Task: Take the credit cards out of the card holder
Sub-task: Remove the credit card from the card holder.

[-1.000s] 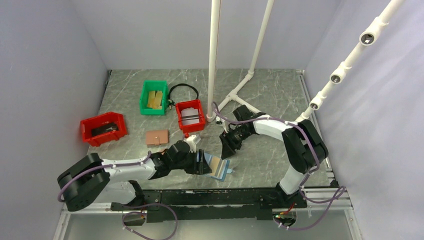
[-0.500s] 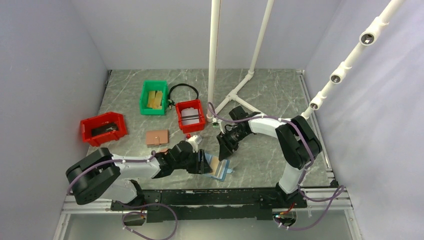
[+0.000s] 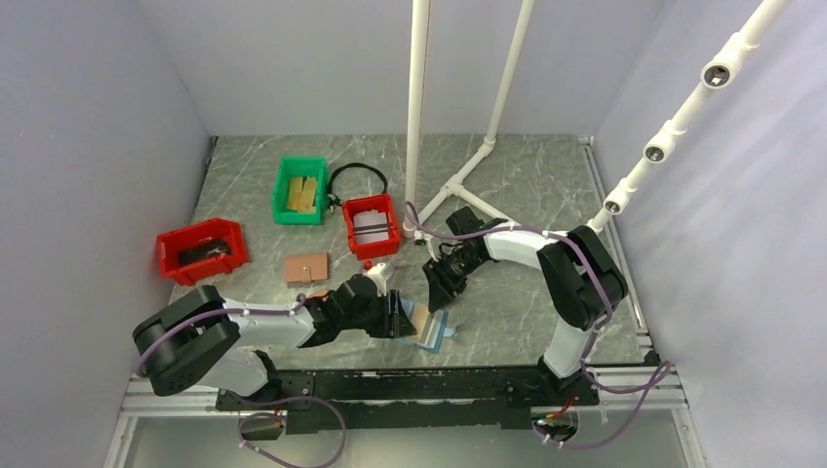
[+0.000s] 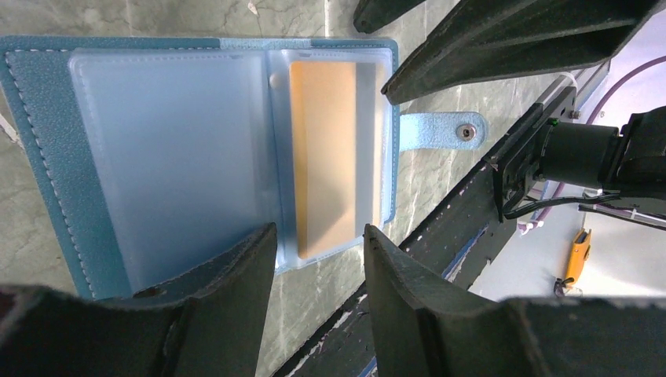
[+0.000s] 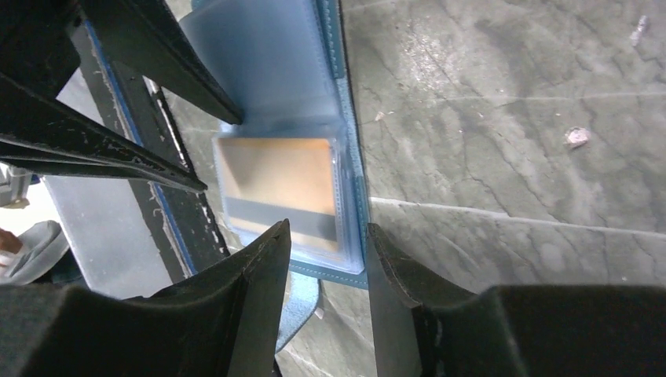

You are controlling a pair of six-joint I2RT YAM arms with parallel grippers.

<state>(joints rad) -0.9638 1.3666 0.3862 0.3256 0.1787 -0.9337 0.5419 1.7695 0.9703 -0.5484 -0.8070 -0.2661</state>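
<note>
Card holder (image 4: 31, 157): near corner hidden under my left jaws.
Credit card (image 4: 322, 149): veiled by frosted sleeve (image 4: 173, 157), print unreadable.
Left red bin (image 3: 168, 258): contents too small to tell.

The left arm (image 3: 185, 336) is swinging its big shoulder link in toward the card holder (image 3: 437, 333), now sitting closer to it than a second ago. The left gripper (image 4: 318, 232) is staying over the card holder's left half, covering part of the blue cover. The right arm (image 3: 580, 278) is folding its elbow in toward the card holder too. The right gripper (image 5: 327, 228) is coming from beyond the card holder's far edge to stand right over that edge, beside the gold-tan credit card (image 4: 323, 157) in its pocket. Both grippers' jaws are narrowing, each pair less wide apart than before, with a gap between the fingers.
</note>
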